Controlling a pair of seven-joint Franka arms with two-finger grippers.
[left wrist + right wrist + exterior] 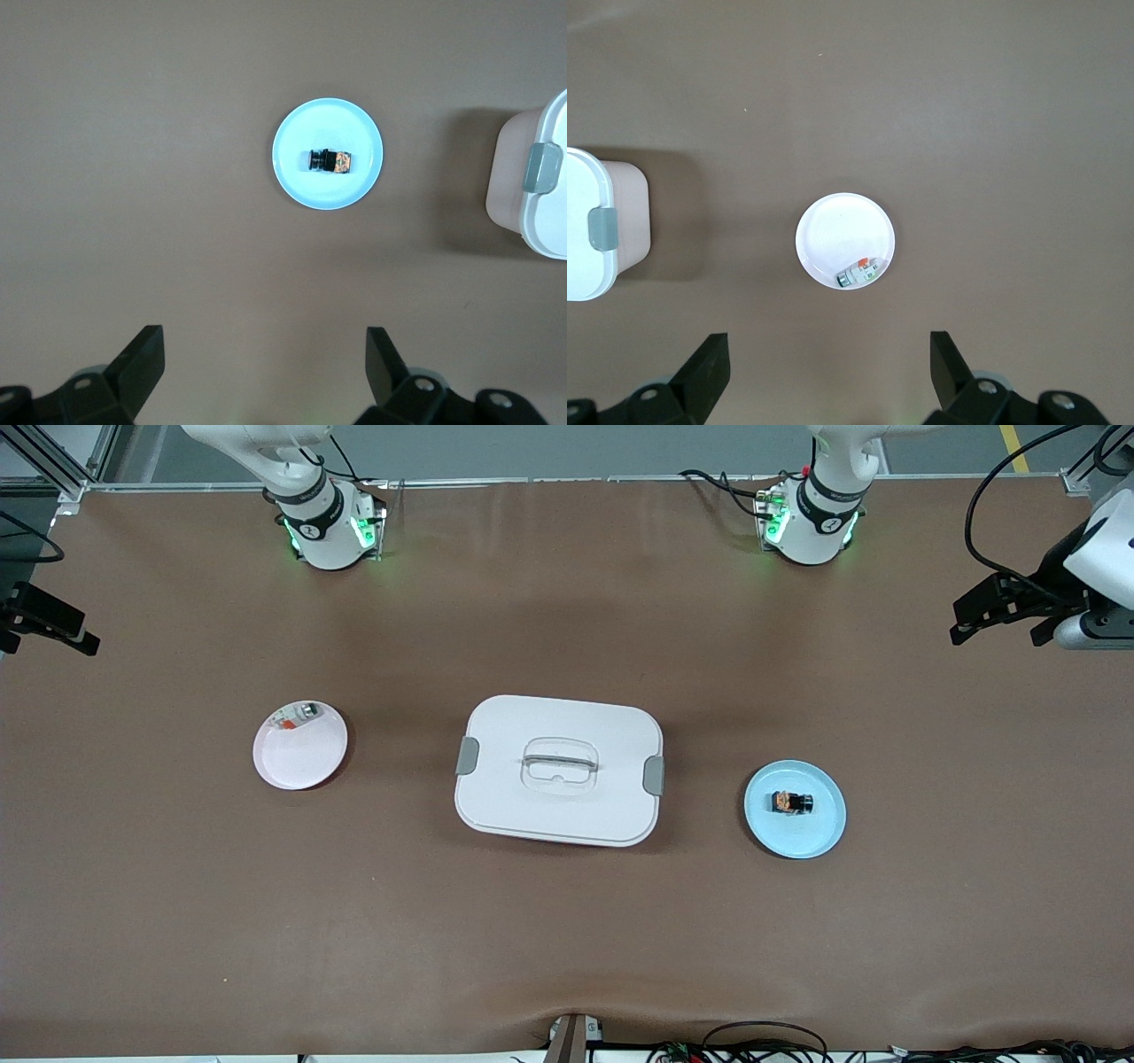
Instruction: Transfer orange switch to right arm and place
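The orange switch [791, 803] lies on its side in the middle of the blue plate [819, 835], toward the left arm's end of the table, beside the lidded white box [558, 815]. The left gripper [266, 367] hangs high above the table with its fingers spread wide, holding nothing, well apart from the switch. The right gripper [830, 367] waits likewise, wide open and empty, high over the white plate [297, 766] with its small whitish part [297, 713].

We observe the orange switch [791, 803] [330, 161], a tiny black blocky part with an orange-copper end, lying on its side at the centre of the light-blue plate [819, 834] [306, 181].
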